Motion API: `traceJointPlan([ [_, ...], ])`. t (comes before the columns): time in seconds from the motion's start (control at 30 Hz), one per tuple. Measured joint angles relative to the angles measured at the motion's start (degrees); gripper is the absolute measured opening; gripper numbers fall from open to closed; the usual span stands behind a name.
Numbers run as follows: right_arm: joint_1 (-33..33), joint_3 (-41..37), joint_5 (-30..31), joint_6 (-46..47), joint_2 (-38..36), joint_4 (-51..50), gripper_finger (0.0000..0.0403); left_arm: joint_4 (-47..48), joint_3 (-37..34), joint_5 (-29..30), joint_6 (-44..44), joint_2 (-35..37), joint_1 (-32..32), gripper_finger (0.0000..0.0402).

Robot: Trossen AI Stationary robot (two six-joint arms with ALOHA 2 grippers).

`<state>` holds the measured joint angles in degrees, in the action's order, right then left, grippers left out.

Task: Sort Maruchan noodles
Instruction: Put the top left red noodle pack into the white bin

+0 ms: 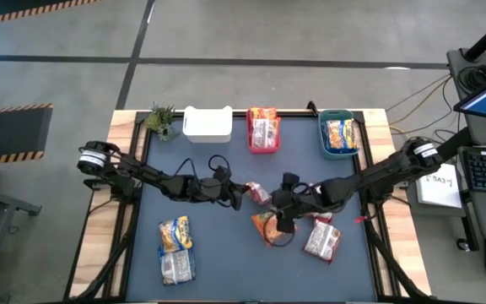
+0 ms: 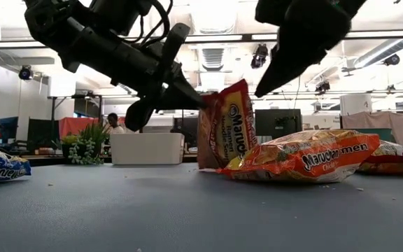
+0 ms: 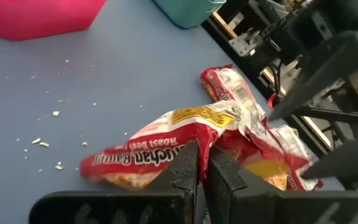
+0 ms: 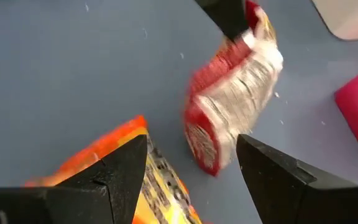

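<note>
Left gripper [image 2: 205, 101] pinches the red-silver packet [image 2: 226, 126], apparently by its edge; right gripper [image 4: 191, 165] spread open above the orange packet [image 2: 306, 157].

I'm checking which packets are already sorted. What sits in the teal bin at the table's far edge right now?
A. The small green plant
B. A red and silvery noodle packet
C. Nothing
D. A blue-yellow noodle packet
D: in the high view the teal bin holds a blue-yellow noodle packet, while an orange and a silvery packet are in the pink bin and the plant stands beside the white bin.
</note>
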<state>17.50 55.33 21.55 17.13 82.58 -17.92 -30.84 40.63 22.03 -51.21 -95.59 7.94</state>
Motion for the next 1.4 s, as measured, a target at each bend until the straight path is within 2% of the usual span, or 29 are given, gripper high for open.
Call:
traceJointPlan([
  [0.17,0.59,-2.50,2.40,2.80,2.41,5.79,0.0238,-0.60,-0.01,0.10,-0.99,0.00,0.00,0.0000],
  [0.33,0.60,-2.74,9.94,5.31,4.99,8.46,0.0237,-0.62,-0.01,0.08,-0.96,0.00,0.00,0.0000],
  [0.63,-2.22,-2.73,9.88,-0.49,9.22,16.76,0.0225,-0.39,-0.01,-0.01,-0.01,0.00,0.00,0.0000],
  [0.73,-3.77,-2.73,7.62,-0.70,9.20,16.98,0.0195,-0.06,-0.01,-0.04,1.44,0.02,-0.02,0.0000],
  [0.97,-7.33,-2.73,-1.66,-2.68,8.51,16.67,0.0084,1.29,-0.03,-1.61,12.18,0.15,-0.01,0.0004],
  [1.1,-8.57,-2.68,-4.76,-4.17,8.49,16.61,0.0055,3.51,-0.03,-1.93,20.85,0.66,0.00,0.0029],
  [1.23,-9.16,-2.66,-5.91,-5.61,8.45,16.97,0.0055,9.04,-0.05,-2.47,28.52,1.85,0.00,0.0073],
  [1.33,-9.53,-2.64,-6.00,-7.24,8.45,16.91,0.0059,13.21,-0.06,-6.25,37.34,3.46,0.11,0.0113],
  [1.4,-9.92,-2.64,-6.16,-7.87,8.45,16.85,0.0059,16.28,-0.03,-6.75,40.80,4.24,0.21,0.0141],
])
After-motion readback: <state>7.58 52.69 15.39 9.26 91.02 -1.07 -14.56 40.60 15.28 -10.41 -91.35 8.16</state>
